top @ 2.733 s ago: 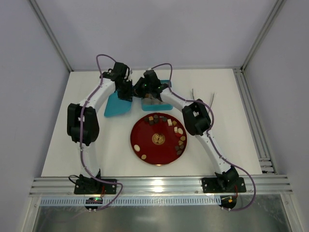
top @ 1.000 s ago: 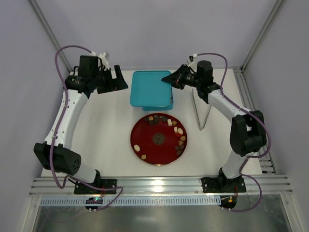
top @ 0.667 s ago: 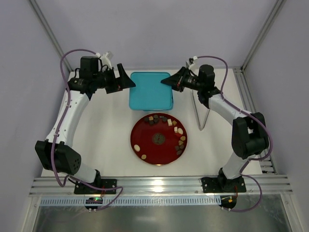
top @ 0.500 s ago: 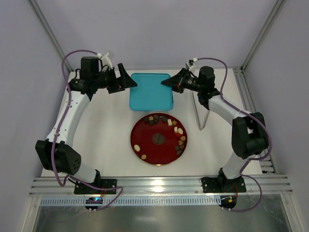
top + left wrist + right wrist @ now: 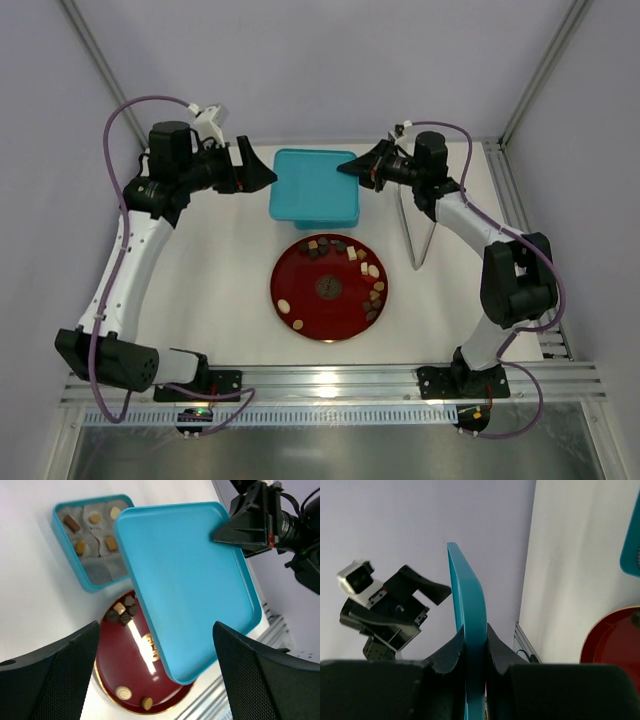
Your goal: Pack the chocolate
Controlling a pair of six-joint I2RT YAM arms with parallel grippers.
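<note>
The right hand (image 5: 352, 168) pinches the teal lid (image 5: 315, 190) at its 3 o'clock edge, the left hand (image 5: 262, 177) gapes wide and empty off its 9 o'clock edge — most chocolate (image 5: 372, 271) rings the red plate (image 5: 312, 300) from 11 to 4 o'clock, a few pieces in the teal box (image 5: 56, 527).

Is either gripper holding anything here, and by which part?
The right gripper pinches the teal lid by its right edge, near the far corner. The left gripper is open, holding nothing.
</note>
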